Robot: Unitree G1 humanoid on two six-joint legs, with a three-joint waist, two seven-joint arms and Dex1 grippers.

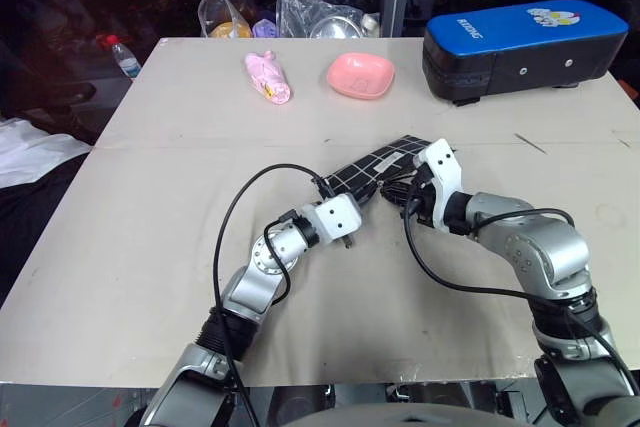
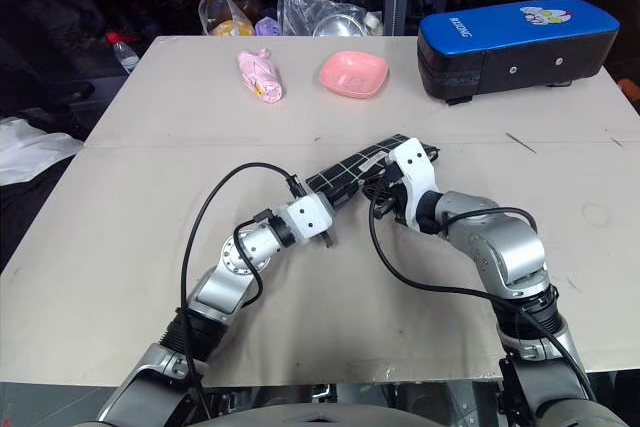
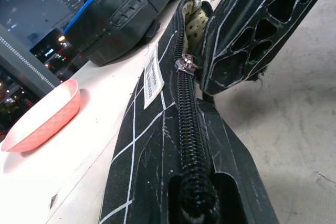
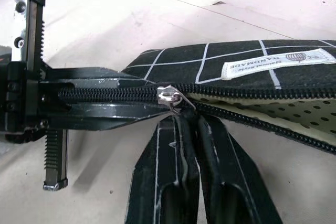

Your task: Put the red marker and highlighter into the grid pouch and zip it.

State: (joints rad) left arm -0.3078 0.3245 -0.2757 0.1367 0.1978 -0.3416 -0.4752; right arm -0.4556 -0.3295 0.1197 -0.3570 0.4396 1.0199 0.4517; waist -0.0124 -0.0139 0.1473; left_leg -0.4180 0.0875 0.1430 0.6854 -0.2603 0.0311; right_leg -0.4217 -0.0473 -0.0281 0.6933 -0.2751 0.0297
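The grid pouch lies slantwise in the middle of the table, black with white lines and a white label. My left gripper is shut on the pouch's closed zipper end. The right gripper is shut on the zipper pull just under the silver slider. Behind the slider the zipper is closed. Ahead of it the pouch gapes and shows a pale dotted lining. The red marker and the highlighter are hidden. In the head views both grippers meet at the pouch's near side.
A blue-topped black case stands at the back right. A pink bowl and a pink wrapped thing lie at the back middle. Plastic bags and a bottle sit beyond the table's far edge.
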